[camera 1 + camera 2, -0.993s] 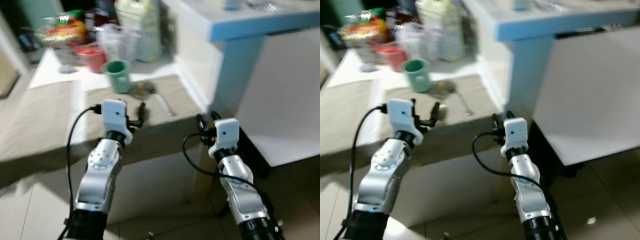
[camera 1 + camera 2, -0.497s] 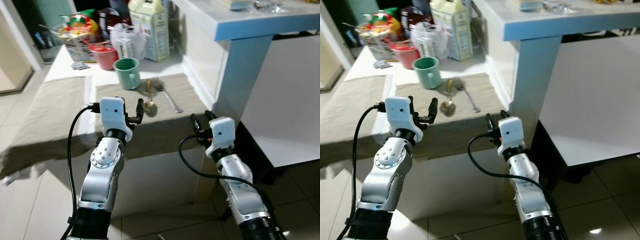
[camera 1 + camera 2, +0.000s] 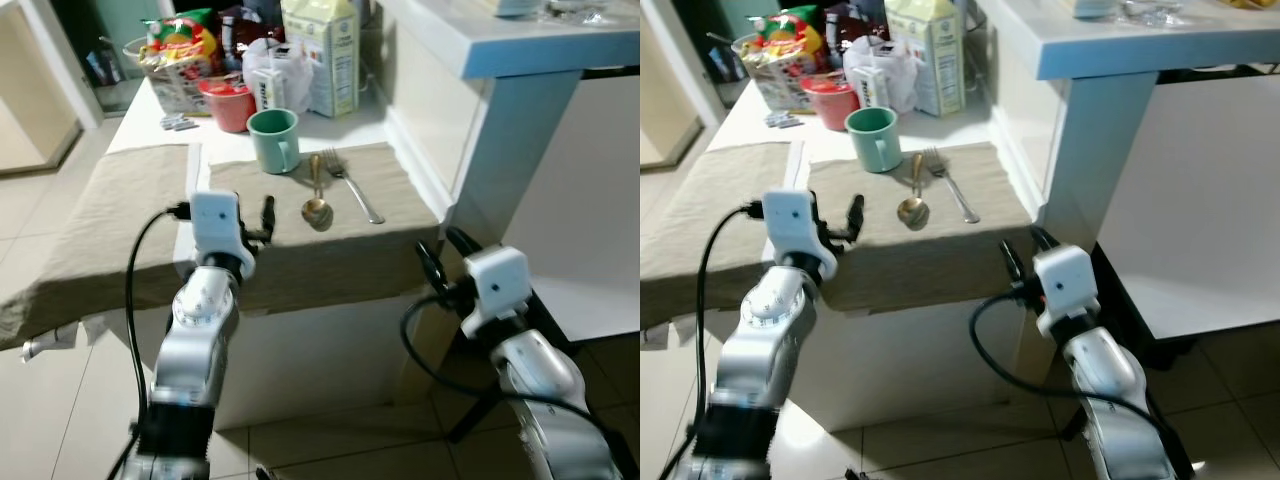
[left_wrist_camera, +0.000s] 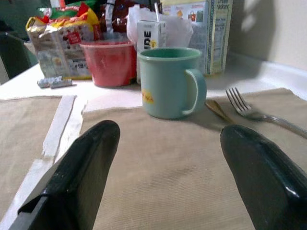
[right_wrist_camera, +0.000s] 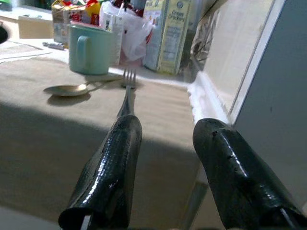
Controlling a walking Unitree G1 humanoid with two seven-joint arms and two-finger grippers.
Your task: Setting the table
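the fork [image 3: 352, 186] lies just right of the green mug [image 3: 274, 139], thin, stiff, slippery; best pinched mid-handle. left gripper [image 4: 165, 179] and right gripper [image 5: 165, 167] hover spread, empty.

Clearly a home kitchen or dining corner: a desk [image 3: 130, 125] spread with beige woven placemats [image 3: 350, 240], laid with a mint-green ceramic mug [image 3: 274, 139], a gold metal spoon [image 3: 316, 195] and a silver metal fork [image 3: 352, 186]. Behind these, a tall pack of cream crackers, a red plastic bowl [image 3: 229, 105] and a basket of snack packets [image 3: 178, 55]. Pale tiled floor [image 3: 330, 450] below.
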